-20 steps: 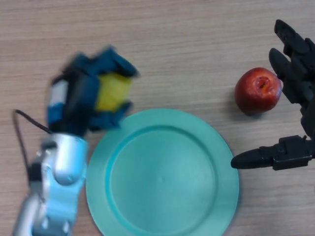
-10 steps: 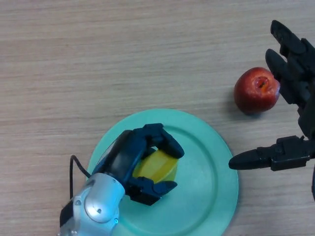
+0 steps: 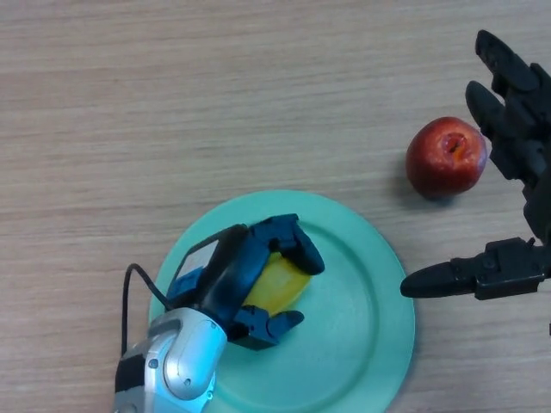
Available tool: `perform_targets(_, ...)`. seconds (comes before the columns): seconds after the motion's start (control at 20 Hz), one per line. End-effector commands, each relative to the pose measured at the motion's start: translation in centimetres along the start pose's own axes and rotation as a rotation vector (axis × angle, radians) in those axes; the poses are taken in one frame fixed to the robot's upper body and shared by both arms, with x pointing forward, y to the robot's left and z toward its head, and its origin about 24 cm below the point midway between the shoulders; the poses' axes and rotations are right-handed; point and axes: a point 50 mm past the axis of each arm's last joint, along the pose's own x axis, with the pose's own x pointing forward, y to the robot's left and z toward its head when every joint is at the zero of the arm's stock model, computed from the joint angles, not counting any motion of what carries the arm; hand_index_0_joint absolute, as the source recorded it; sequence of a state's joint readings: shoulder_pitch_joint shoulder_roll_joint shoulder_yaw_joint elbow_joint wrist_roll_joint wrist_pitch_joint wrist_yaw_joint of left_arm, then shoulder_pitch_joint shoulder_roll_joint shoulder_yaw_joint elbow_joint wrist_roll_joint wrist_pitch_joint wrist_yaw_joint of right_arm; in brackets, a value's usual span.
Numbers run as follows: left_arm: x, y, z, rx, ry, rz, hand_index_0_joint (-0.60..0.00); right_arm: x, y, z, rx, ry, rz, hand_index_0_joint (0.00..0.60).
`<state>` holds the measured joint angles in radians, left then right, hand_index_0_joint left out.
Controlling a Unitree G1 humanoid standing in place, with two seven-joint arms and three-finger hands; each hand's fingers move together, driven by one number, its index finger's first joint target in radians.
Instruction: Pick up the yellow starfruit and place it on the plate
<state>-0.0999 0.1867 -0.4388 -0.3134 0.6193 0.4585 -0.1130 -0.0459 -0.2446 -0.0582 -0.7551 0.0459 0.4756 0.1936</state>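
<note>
Since a second ago the left robot hand (image 3: 250, 280) has come off the bare bench (image 3: 215, 103) beside the plate (image 3: 362, 344) and now sits over the plate's left half, with the starfruit (image 3: 277, 282) carried along in it; over the last half second it has barely shifted.

Nearest the camera, the left arm rises from the lower left edge, its silver wrist overlapping the plate's near-left rim. The left robot hand is curled round the starfruit, fingers arched over the far side and the thumb hooked under the near side, so only a yellow wedge shows between them. The fruit lies within the plate's rim, left of its centre (whether it rests on the surface or hangs just above it I cannot tell).

The plate is teal and round, lying flat on the wood-grain bench, with its right half bare.

To the right, just off the plate's rim, the right robot hand (image 3: 516, 172) is open: its thumb points straight toward the plate, and its fingers reach away up the right edge, holding nothing.

Farther back, a red apple (image 3: 445, 157) stands on the bench beyond the plate's right side, just beside those fingers, apart from the plate.
</note>
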Motion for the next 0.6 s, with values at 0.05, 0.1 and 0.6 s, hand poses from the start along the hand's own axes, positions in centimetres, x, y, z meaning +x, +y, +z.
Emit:
perform_targets(0.05, 0.1, 2.0, 1.5, 0.041, -0.112, 0.147, -0.2, -0.2, -0.5, 2.5, -0.047, -0.162, -0.028, 0.0)
perform_targets(0.1, 0.1, 2.7, 2.0, 0.03, -0.144, 0.194, -0.05, 0.0, -0.5, 2.4, -0.05, -0.166, -0.028, 0.0)
perform_targets(0.6, -1.1, 9.9, 5.0, -0.163, -0.402, 0.433, 0.0, 0.8, -0.3, 1.7, -0.06, -0.16, -0.015, 0.0)
